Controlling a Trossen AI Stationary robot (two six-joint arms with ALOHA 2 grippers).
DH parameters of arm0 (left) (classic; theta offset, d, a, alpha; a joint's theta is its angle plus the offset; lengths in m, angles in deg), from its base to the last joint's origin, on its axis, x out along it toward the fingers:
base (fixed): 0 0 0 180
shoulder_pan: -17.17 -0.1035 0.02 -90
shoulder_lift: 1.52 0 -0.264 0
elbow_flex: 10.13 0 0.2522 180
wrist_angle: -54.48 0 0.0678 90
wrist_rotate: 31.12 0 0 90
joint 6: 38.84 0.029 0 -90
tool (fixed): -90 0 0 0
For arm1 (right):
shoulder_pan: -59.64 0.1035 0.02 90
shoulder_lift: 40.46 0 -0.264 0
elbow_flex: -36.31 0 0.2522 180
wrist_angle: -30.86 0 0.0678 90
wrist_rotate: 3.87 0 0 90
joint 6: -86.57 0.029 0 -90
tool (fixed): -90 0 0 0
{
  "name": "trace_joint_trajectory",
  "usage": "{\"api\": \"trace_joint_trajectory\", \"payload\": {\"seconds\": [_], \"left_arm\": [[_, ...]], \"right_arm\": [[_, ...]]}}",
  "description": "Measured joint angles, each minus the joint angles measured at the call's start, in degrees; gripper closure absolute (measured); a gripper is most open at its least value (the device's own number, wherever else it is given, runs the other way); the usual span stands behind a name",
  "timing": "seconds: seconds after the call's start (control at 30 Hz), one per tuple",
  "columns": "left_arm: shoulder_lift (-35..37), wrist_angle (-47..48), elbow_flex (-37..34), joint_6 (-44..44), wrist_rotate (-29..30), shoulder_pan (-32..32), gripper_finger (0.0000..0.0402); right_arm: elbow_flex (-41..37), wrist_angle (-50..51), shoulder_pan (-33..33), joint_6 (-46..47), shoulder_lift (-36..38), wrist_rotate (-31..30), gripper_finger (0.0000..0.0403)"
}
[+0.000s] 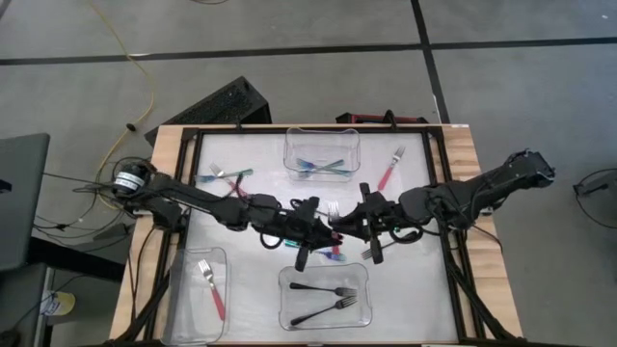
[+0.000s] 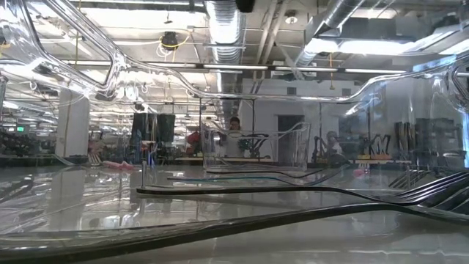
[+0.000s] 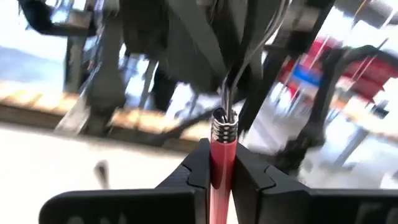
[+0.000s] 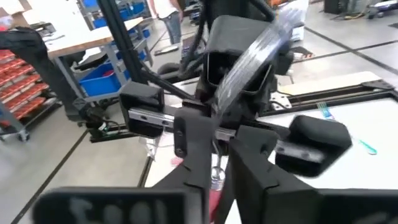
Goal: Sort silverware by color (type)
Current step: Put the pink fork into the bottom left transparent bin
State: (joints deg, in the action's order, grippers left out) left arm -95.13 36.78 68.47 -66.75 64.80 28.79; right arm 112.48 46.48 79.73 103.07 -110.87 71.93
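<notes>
Nearest the lens in the left wrist view: red-handled fork (image 3: 222, 163) clamped between the left gripper (image 3: 222, 177) fingers, jaws shut on the handle, silver collar and tines rising above them. Right gripper (image 4: 214, 163) directly opposite at mid-counter, jaws slightly parted about the same fork's tine end (contact not clear). Both arms met over the counter (image 1: 253, 299) centre. Black forks (image 1: 323, 288) lying in the near centre bin (image 1: 323, 325); teal forks (image 1: 320, 166) in the far bin (image 1: 322, 134); one red fork (image 1: 211, 287) in the near left bin (image 1: 175, 299). Loose on the counter: another red fork (image 1: 391, 168) far right, a teal fork (image 1: 224, 173) far left.
</notes>
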Motion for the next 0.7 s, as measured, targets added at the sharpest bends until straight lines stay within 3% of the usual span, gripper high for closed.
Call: {"api": "trace_joint_trajectory", "payload": {"seconds": [0.23, 0.37, 0.53, 0.7], "left_arm": [[7.6, 33.2, 7.1, 1.2, 12.0, -0.3, 0.0385], [11.6, 50.3, 11.5, -3.7, 17.7, -0.2, 0.0385], [14.9, 77.2, 16.5, -21.4, 21.0, 2.4, 0.0385], [14.9, 95.5, 17.6, -47.5, 19.4, 10.7, 0.0385]], "right_arm": [[0.1, 2.0, -3.2, -0.1, 2.1, -0.8, 0.0210], [0.1, 8.1, -5.3, -0.1, 4.8, -0.8, 0.0152], [0.1, 18.6, -4.7, 0.0, 8.5, 0.2, 0.0130], [0.1, 25.8, -1.9, 0.1, 9.4, 0.4, 0.0128]]}}
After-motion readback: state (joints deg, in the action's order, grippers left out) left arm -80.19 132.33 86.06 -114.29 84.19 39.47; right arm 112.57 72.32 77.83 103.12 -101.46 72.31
